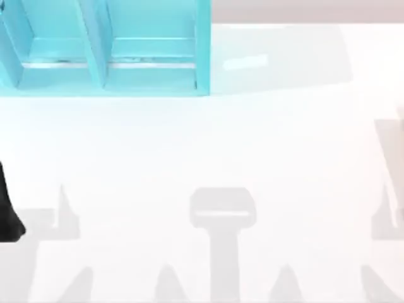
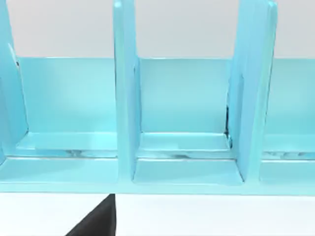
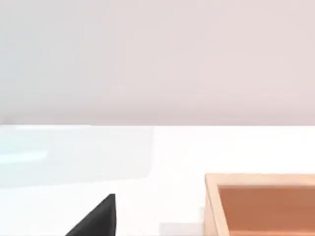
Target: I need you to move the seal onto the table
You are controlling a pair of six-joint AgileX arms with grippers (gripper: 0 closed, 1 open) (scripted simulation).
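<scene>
Three open compartments of the turquoise shelf unit [image 2: 125, 98] are faced by the left gripper [image 2: 98, 221], of which a black wedge is seen just in front of the shelf's front lip, low over the table [image 1: 208, 145]; the left arm [image 1: 9, 208] is seen well in front of the shelf, at the table's left edge. Where the seal lies cannot be told from these views, and the compartments presented to the left wrist camera are seen bare. The task is judged to be at its searching or approach step, with nothing gripped and nothing set down yet. Whether either gripper is spread or closed cannot be told. For the next move, the seal must be located first, probably in or about the orange-brown box, and then a careful reach toward it with the right arm is called for. The shelf is made of smooth, glossy, flat panels with thin vertical partitions and a raised lip; the table is plain, white and reflective. The right gripper [image 3: 98, 221] is held well to the right of the shelf, near an open orange-brown wooden box [image 3: 261, 196] with straight, matte walls
</scene>
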